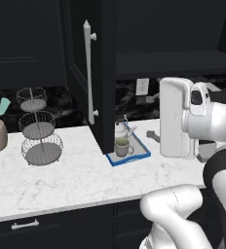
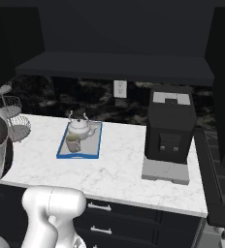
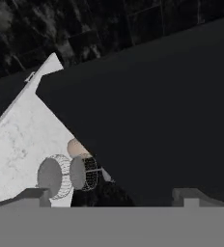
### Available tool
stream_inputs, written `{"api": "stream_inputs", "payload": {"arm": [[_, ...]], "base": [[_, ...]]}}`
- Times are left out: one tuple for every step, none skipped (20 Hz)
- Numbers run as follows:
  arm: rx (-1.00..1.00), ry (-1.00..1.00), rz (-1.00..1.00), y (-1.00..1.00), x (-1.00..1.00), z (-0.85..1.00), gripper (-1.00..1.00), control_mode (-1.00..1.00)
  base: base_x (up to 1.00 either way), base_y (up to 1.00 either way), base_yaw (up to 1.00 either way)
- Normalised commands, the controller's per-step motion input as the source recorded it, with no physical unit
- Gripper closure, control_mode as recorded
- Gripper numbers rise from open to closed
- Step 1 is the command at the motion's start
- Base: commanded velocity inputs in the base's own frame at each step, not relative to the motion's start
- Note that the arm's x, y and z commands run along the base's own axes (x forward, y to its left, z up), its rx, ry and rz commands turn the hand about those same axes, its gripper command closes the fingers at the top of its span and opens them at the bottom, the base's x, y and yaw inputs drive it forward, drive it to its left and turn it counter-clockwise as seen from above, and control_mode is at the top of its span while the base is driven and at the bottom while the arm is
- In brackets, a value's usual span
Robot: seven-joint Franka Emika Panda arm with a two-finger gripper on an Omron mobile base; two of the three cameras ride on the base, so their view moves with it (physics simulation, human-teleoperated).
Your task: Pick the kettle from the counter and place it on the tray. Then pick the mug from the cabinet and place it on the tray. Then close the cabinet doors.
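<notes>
Left base view: kettle (image 1: 121,129) and mug (image 1: 122,146) sit together on the blue-rimmed tray (image 1: 142,147), near the counter's (image 1: 76,180) back edge — 1 cabinet door (image 1: 88,73) stands open, partly covering the tray.
Right base view: tray (image 2: 97,143) left of a black coffee machine (image 2: 169,127); cabinet (image 2: 119,38) shelf dark above.
Hand view: gripper (image 3: 111,197) jaws spread wide, holding nothing — a 3-tier wire basket (image 3: 68,174) lies past the door's edge.

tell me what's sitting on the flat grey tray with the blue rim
On the grey blue-rimmed tray stand a squat white kettle with a wire handle and, in front of it, a beige mug with a greenish inside. In the left base view, the open black cabinet door covers the tray's left end.
</notes>
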Motion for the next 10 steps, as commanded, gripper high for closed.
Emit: {"api": "stream_inputs", "payload": {"arm": [[-0.24,-0.43,0.0,0.47,-0.49,0.23,-1.0,-1.0],[-0.22,-0.37,0.0,0.44,-0.54,0.21,-1.0,-1.0],[-0.22,-0.3,0.0,0.45,-0.54,0.19,-1.0,-1.0],[-0.22,-0.26,0.0,0.52,-0.54,0.16,-1.0,-1.0],[-0.2,-0.12,-0.04,0.56,-0.47,0.14,-1.0,-1.0],[-0.19,0.0,-0.08,0.62,-0.43,0.06,-1.0,-1.0],[-0.19,0.0,-0.08,0.68,-0.35,0.0,-1.0,-1.0],[-0.23,0.0,-0.06,0.77,-0.29,0.0,-1.0,-1.0],[-0.22,0.0,-0.04,0.81,-0.22,0.0,-1.0,-1.0],[-0.2,0.0,-0.03,0.82,-0.13,0.0,-1.0,-1.0]], "base": [[0.0,0.0,0.0],[0.0,0.0,0.0],[0.0,0.0,0.0],[0.0,0.0,0.0],[0.0,0.0,0.0],[0.0,0.0,0.0],[0.0,0.0,0.0],[0.0,0.0,0.0],[0.0,0.0,0.0],[0.0,0.0,0.0]]}}
